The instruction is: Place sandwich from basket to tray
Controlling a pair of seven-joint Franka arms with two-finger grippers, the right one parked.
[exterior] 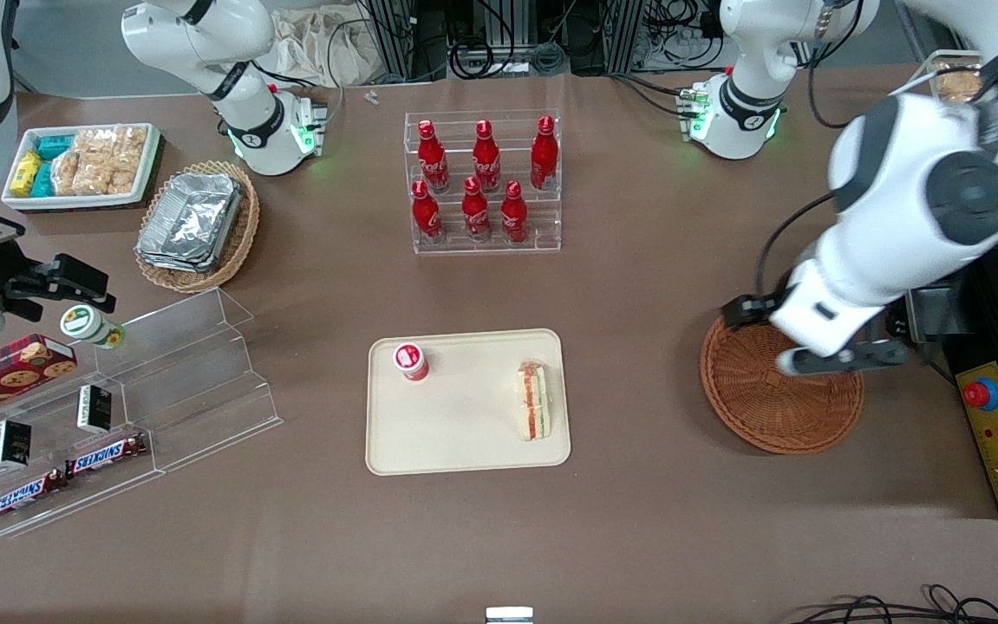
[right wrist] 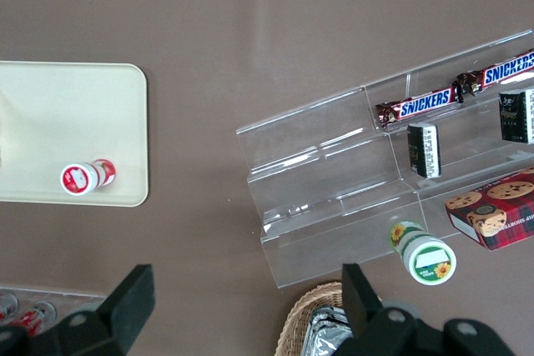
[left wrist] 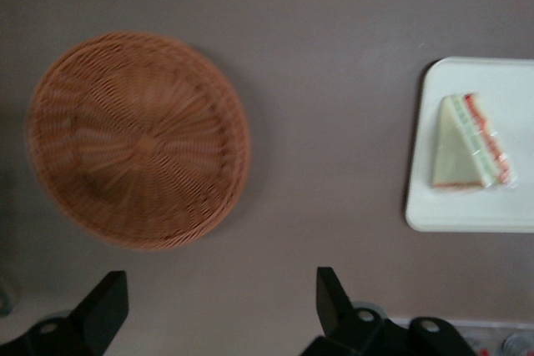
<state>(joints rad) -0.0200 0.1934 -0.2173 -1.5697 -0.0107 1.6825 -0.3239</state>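
One sandwich (exterior: 532, 401) lying on the tray (exterior: 464, 451), near its 3 o'clock edge, well apart from the small red-lidded cup (exterior: 409, 360). Basket (exterior: 759, 416) empty. End effector (exterior: 837, 360) above basket's 1 o'clock rim, fingers spread, holding nothing. Placing step apparently done; next, only retreat upward. Free counter (exterior: 637, 364) between tray and basket.

Red bottles (exterior: 481, 186) (six, in a clear rack (exterior: 485, 245)) stand well apart from the gripper (left wrist: 219, 298) at the working arm's end; Snickers bars (exterior: 107, 455) lie farther from it
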